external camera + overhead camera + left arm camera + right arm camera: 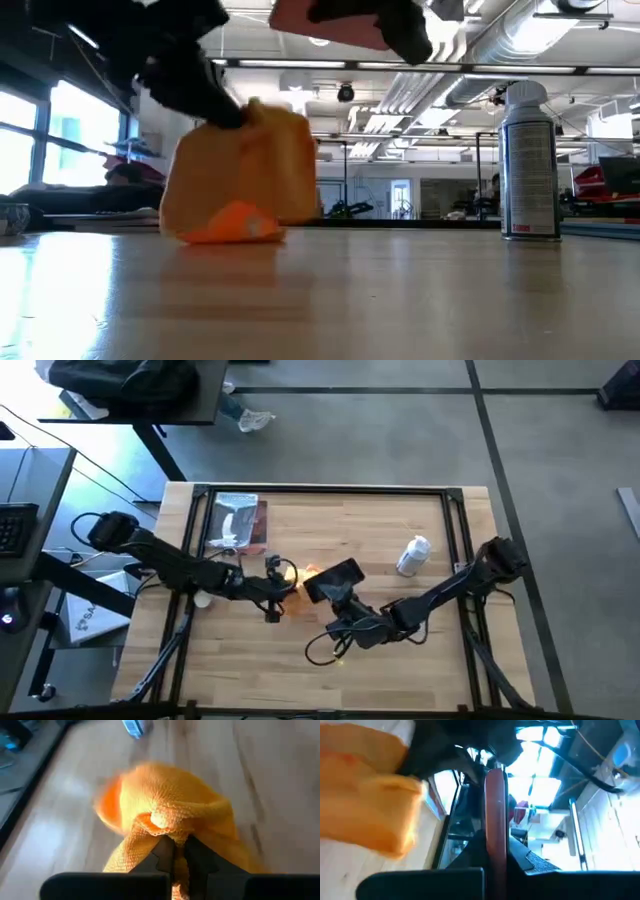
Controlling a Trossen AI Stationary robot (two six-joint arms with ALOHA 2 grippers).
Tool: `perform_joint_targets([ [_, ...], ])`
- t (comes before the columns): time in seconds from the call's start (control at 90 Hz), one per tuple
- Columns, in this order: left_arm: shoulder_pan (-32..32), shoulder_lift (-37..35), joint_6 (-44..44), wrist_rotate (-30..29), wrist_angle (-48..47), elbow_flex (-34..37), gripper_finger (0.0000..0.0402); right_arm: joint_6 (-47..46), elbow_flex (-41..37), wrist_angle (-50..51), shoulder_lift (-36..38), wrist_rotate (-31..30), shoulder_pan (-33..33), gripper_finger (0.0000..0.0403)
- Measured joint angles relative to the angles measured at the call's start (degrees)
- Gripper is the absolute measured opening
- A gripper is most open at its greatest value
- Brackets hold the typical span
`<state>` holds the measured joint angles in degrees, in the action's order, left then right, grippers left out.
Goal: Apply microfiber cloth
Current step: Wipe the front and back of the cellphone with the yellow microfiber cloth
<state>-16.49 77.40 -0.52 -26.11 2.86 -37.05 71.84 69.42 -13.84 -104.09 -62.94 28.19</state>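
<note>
High view: the microfiber cloth (291, 582) hangs beside the phone (335, 581) mid-desk, wiping not begun. Low view: its hem touches the desk. Left wrist view: left gripper (175, 851) jaws pinch the cloth. Right wrist view: right gripper (495, 847) apparently clamps the phone edgewise.

The table (420, 650) is a light wooden butcher-block top with a dark frame running along its edges. Near its far left corner lies a silvery packet (237, 525) with a brown edge. A white spray can (413, 555) rests toward the right side; the low view shows it upright (529, 160) on the wood. Near the middle, the orange-yellow cloth (240, 185) hangs down with its lower folds touching the tabletop. A black cable (325, 650) loops from the right arm above the wood.
</note>
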Motion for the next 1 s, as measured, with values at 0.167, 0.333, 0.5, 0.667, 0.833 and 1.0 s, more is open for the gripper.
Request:
perform_joint_targets([
  [0.167, 1.6, 0.3, -3.1, 4.7, 5.4, 1.8, 0.0004, 3.0, 0.1, -2.1, 1.1, -0.1, 0.3, 0.0],
  [0.333, 2.6, 0.1, -5.0, 6.3, 4.4, 1.7, 0.0031, 5.3, -0.1, -1.1, 0.8, 0.2, 0.3, 0.0],
  [0.5, 5.2, -3.6, -8.8, 14.6, 4.0, 1.6, 0.0093, 11.3, -0.1, -0.6, 0.8, 0.6, 0.9, 0.0],
  [0.667, 8.8, -9.7, -14.0, 27.1, 2.9, 1.5, 0.0152, 17.2, -0.1, -0.2, 0.7, 1.8, 1.0, 0.0],
  [0.833, 12.0, -14.2, -20.0, 33.9, 1.3, 1.5, 0.0185, 22.7, -0.1, -0.5, 0.6, 6.7, 0.8, 0.0],
  [1.0, 12.8, -13.6, -23.0, 39.6, 2.7, 1.5, 0.0197, 24.7, -0.1, -1.1, 0.6, 10.7, 0.6, 0.0],
])
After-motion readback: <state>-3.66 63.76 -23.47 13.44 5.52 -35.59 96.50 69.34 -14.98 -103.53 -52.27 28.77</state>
